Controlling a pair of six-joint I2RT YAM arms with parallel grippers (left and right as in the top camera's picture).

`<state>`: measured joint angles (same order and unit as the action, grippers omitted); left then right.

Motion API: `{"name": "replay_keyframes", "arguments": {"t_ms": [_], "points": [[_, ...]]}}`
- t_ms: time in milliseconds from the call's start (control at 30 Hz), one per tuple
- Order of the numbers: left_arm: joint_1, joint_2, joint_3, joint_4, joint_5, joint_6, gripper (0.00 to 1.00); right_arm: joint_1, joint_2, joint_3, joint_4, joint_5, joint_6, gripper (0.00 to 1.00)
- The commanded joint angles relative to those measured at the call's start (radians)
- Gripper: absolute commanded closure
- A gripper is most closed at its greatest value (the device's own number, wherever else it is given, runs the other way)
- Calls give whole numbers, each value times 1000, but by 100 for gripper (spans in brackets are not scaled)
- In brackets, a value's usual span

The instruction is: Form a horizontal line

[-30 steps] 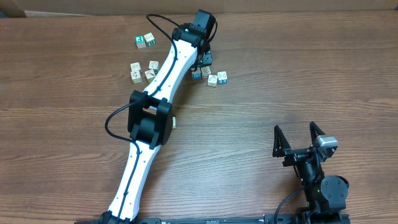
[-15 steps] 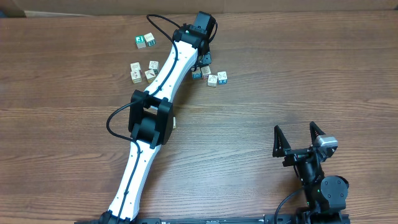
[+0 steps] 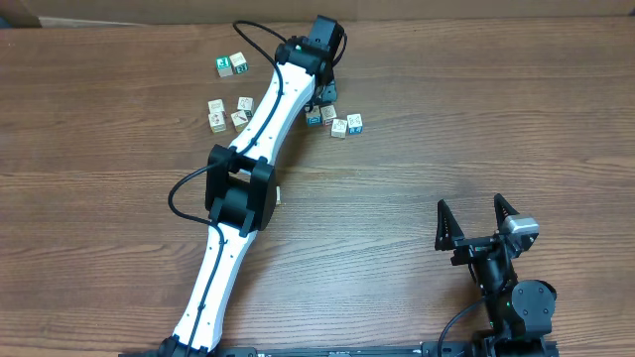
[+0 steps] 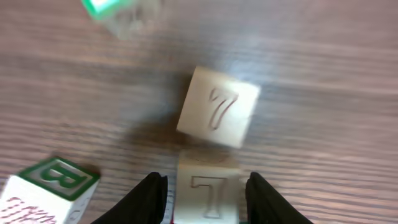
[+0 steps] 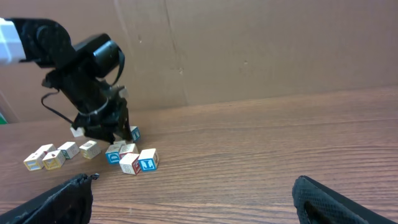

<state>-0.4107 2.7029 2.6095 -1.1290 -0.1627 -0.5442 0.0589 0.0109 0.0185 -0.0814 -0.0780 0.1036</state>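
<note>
From above, the left gripper [image 3: 322, 97] is down among a cluster of cubes [image 3: 339, 126] just right of its arm. Four pale cubes [image 3: 228, 112] lie loose on the arm's other side, and two green-faced cubes [image 3: 231, 64] sit further back. No line is formed yet: nothing touches side to side in a straight row. The right gripper [image 3: 477, 220] rests near the front edge with its jaws wide, well apart from everything. There is no box, tray or bowl, so every cube lies on the bare table [image 3: 476, 109].

In the left wrist view, the jaws stand narrowly around a numbered cube [image 4: 208, 199]. A sliver of table shows on each side, so it does not look clamped. A turned cube [image 4: 219, 107] sits just ahead, about touching it. Closing off-centre could twist the numbered cube, and pushing forward would likely shove the turned one askew.

In the right wrist view, the pale cubes look almost like a row. A low sweep of the arm could scatter them.
</note>
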Motion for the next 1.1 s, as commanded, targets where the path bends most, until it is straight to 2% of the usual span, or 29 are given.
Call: {"name": "replay_keyframes", "arguments": {"t_ms": [0, 67, 433, 700, 900, 1067], "points": [[5, 10, 87, 1, -21, 52, 60, -5, -8, -10, 4, 6, -4, 0], [5, 10, 87, 0, -21, 63, 57, -5, -8, -10, 4, 6, -4, 0], [5, 13, -2, 35, -21, 62, 53, -5, -8, -10, 4, 6, -4, 0], [5, 13, -56, 69, -21, 62, 57, -5, -8, -10, 4, 6, -4, 0], [8, 13, -69, 97, -28, 62, 68, -5, -8, -10, 4, 6, -4, 0], [11, 12, -67, 78, -28, 62, 69, -5, -8, -10, 4, 6, -4, 0]]}}
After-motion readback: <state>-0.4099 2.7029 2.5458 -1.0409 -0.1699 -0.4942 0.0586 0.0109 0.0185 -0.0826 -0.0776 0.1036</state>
